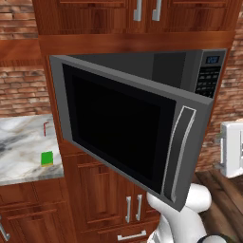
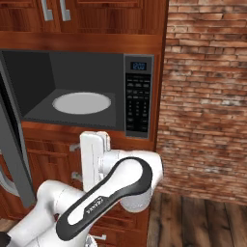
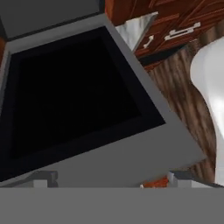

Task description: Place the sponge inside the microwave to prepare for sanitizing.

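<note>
The microwave (image 2: 87, 94) is built into reddish wood cabinets, and its door (image 1: 126, 128) stands swung wide open, the dark glass panel and curved grey handle (image 1: 180, 152) facing the left base camera. In the right base view the grey cavity is exposed, with a pale round turntable (image 2: 81, 102) lying flat on its floor and nothing on it; the keypad (image 2: 138, 103) with a small blue display sits on the right side of the frame. The sponge (image 1: 46, 158), bright green on top, lies flat on the marbled bench (image 1: 23, 156) to the left of the microwave, well apart from the open door and lower than it. A thin red stick (image 1: 45, 128) lies on the same bench farther back, near the brick wall and apart from the sponge. The white arm (image 2: 106, 193) bends in front of the lower cabinets beneath the microwave. In the hand view the end effector (image 3: 111, 180) has its two grey fingertips (image 3: 43, 179) spread wide at the bottom of the frame, with nothing held between them; they sit close against the grey frame of the open door, whose dark glass fills the space ahead. Wooden floor and cabinet drawers with metal pulls show past the door's edge.
</note>
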You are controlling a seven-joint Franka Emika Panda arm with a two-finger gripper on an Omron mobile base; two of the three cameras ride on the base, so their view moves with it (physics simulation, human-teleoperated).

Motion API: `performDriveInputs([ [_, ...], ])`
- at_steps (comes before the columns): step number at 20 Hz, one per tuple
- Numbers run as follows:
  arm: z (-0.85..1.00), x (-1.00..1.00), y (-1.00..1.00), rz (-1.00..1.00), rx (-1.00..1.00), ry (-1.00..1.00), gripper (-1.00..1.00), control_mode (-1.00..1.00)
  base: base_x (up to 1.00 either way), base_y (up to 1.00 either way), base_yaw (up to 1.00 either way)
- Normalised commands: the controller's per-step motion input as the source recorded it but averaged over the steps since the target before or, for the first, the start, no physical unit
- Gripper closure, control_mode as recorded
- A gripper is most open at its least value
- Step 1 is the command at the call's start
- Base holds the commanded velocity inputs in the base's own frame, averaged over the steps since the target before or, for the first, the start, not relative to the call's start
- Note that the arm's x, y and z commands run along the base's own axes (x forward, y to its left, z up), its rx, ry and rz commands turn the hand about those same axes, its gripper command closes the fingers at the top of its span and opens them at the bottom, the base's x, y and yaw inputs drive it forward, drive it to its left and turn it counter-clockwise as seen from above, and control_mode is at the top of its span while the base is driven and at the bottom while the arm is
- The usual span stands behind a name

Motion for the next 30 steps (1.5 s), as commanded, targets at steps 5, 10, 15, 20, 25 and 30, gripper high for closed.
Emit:
performDriveInputs([
  [5,0.11,0.03,0.64,0.34,-0.14,0.08,-1.00,-1.00,0.00,0.00,0.00],
  [10,-0.07,0.02,0.74,0.12,0.03,0.00,-1.00,-1.00,0.00,0.00,0.00],
  [15,-0.11,-0.10,0.64,-0.04,0.23,0.00,-1.00,-1.00,0.00,0.00,0.00],
  [20,0.00,-0.68,0.68,-0.16,0.17,0.00,-1.00,-1.00,0.00,0.00,0.00],
  [25,0.03,-0.92,0.62,-0.06,0.08,0.00,-1.00,-1.00,0.00,0.00,0.00],
  [30,0.01,-1.00,0.80,0.00,0.00,0.00,-1.00,-1.00,0.00,0.00,0.00],
])
